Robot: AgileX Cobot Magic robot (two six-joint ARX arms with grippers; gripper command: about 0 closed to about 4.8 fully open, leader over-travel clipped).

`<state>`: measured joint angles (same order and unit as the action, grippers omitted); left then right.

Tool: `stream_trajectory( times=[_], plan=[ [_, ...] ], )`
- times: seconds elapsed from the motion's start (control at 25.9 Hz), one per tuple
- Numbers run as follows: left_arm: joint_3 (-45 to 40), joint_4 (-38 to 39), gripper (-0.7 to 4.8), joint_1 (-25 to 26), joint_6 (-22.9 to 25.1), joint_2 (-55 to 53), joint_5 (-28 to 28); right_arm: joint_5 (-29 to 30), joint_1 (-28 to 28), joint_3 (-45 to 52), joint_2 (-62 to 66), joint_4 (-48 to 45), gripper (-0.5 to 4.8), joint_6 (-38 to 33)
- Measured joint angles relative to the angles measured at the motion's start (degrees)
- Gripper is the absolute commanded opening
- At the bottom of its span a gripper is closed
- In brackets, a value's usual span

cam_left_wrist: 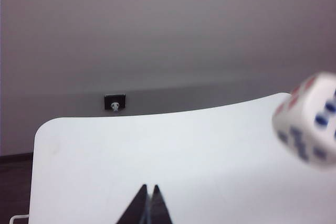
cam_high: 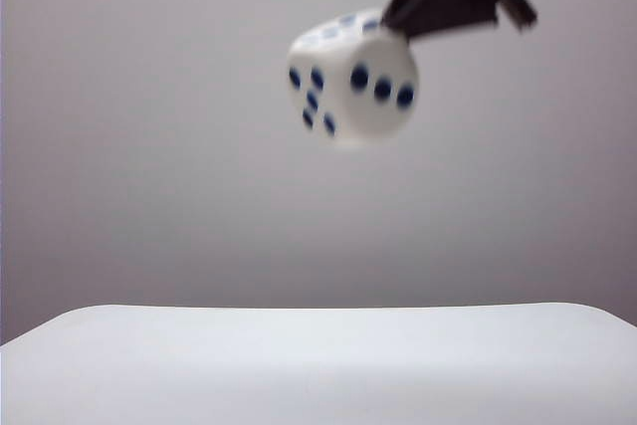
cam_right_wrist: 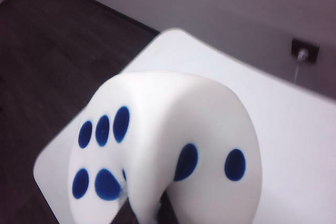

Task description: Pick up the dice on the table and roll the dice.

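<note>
The dice [cam_high: 353, 77], a large white cube with dark blue pips, hangs high above the table [cam_high: 318, 365]. My right gripper [cam_high: 398, 22] comes in from the upper right and is opening on the cube's upper corner. In the right wrist view the dice [cam_right_wrist: 168, 129] fills the lower middle of the frame, its soft edge pinched and dented between the dark fingers of the right gripper [cam_right_wrist: 144, 205]. My left gripper [cam_left_wrist: 148, 188] is shut on nothing, high over the table [cam_left_wrist: 157, 150]. The dice [cam_left_wrist: 310, 124] shows blurred at the frame edge of the left wrist view. The left gripper is out of the exterior view.
A grey wall stands behind the table, with a small black wall plate [cam_left_wrist: 115, 102], also in the right wrist view [cam_right_wrist: 304, 51]. Dark floor [cam_right_wrist: 52, 51] lies beyond the table's rounded corner [cam_right_wrist: 173, 38].
</note>
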<state>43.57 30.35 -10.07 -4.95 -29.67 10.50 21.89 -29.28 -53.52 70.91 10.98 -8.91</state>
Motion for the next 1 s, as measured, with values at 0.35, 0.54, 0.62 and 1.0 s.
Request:
stream_trajectory(
  times=[0.35,0.54,0.62,1.0],
  plan=[
    [-7.74,-9.99,-0.04,0.02,-2.58,-0.55,6.84,-2.69,0.57,9.51,1.66,-14.71,-0.01,-2.86],
    [-7.80,-11.69,-0.04,0.02,-3.37,-0.76,7.54,-2.62,0.63,7.43,-0.09,-15.91,4.15,-2.82],
    [-7.80,-13.62,-0.04,0.00,-4.42,-0.76,9.38,-2.56,0.63,4.48,-3.23,-18.21,4.79,-2.16],
    [-7.80,-16.00,-0.04,0.00,-5.03,-0.72,9.92,-5.99,0.70,1.16,-20.11,-13.29,4.79,5.14]
  ],
)
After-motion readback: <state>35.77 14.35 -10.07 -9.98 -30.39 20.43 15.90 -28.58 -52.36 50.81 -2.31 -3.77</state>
